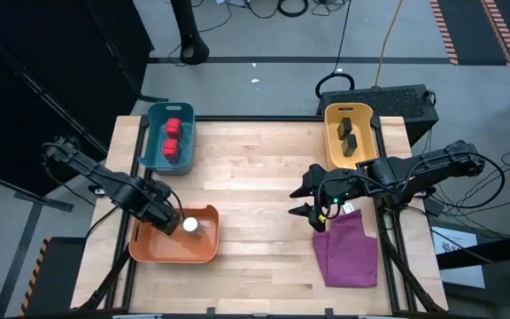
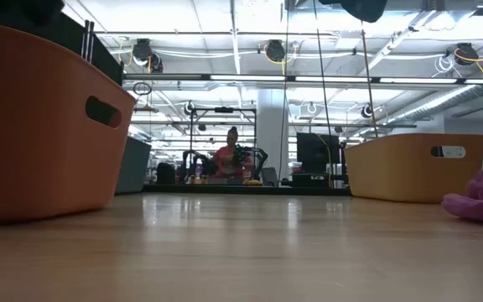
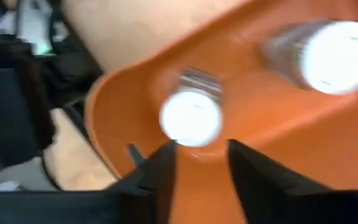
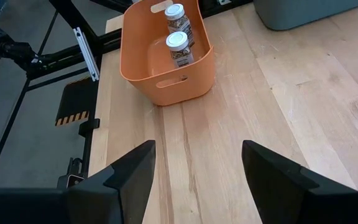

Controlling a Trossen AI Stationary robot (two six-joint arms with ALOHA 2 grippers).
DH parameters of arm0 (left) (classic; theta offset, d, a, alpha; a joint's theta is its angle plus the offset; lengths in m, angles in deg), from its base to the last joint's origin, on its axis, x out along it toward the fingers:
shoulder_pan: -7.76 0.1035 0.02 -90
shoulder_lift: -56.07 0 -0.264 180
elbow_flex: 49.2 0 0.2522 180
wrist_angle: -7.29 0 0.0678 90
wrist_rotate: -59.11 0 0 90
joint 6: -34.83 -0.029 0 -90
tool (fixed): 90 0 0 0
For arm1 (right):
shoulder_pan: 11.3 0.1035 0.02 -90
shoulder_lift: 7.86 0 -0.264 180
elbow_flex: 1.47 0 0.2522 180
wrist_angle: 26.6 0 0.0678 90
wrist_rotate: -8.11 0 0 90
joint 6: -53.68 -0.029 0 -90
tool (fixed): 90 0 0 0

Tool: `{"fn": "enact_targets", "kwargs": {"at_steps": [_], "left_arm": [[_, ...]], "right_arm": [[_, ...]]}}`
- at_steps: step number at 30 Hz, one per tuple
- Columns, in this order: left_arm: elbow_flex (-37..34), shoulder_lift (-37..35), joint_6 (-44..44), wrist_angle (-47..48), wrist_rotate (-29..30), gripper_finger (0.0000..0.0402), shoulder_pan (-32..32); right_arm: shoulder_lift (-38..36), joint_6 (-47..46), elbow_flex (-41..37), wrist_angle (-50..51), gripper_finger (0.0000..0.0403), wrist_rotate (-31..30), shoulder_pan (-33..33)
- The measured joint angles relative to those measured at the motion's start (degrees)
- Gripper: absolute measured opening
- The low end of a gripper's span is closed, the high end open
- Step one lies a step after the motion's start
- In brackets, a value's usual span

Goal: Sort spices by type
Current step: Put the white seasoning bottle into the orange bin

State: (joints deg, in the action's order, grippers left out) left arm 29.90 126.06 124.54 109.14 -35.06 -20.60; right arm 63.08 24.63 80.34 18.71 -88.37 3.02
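Two clear jars with white lids stand in the orange bin (image 4: 166,59): one jar (image 3: 190,118) just ahead of my left gripper (image 3: 201,149), the other jar (image 3: 328,56) farther on. My left gripper (image 1: 171,220) hangs open over the bin's left part. In the high view only one white lid (image 1: 189,225) shows. Two red boxes (image 1: 172,137) lie in the teal bin (image 1: 153,115), and two dark grey boxes (image 1: 347,135) in the yellow bin (image 1: 330,115). My right gripper (image 1: 301,201) hovers open over the table's middle right.
A purple cloth (image 1: 348,248) lies on the table near the right edge, just by my right gripper (image 4: 197,162). Bare wood (image 1: 255,177) stretches between the bins. The low view shows the orange bin (image 2: 40,126), the yellow bin (image 2: 413,168) and a person far behind.
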Motion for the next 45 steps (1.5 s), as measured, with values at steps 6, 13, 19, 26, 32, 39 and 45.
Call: {"fn": "enact_targets", "kwargs": {"at_steps": [6,13,19,26,32,39,45], "left_arm": [[-5.8,0.2,1.4,1.1,2.3,0.0013,1.3],[-10.5,1.8,0.4,-0.7,3.1,0.0005,1.4],[-11.4,2.0,-4.3,-5.2,5.6,0.0005,1.4],[-11.4,1.9,-7.7,-8.4,4.9,0.0004,1.4],[-11.2,1.9,-11.0,-12.7,3.0,0.0004,1.3],[-8.4,1.9,-12.1,-8.3,3.0,0.0004,1.4],[0.4,1.8,-14.0,-5.7,-2.1,0.0004,-2.1]], "right_arm": [[0.0,0.1,0.0,0.0,0.0222,0.0,0.0],[0.0,0.1,0.0,0.0,0.0222,0.0,0.0],[0.0,0.1,0.0,0.0,0.0222,0.0,0.0],[0.0,-0.2,0.0,0.0,0.0222,0.0,0.0],[0.0,-0.5,0.0,0.0,0.0222,0.0,0.0],[0.0,-0.5,0.0,0.0,0.0221,0.0,0.0],[0.0,-0.5,0.0,0.0,0.0222,0.0,0.0]]}}
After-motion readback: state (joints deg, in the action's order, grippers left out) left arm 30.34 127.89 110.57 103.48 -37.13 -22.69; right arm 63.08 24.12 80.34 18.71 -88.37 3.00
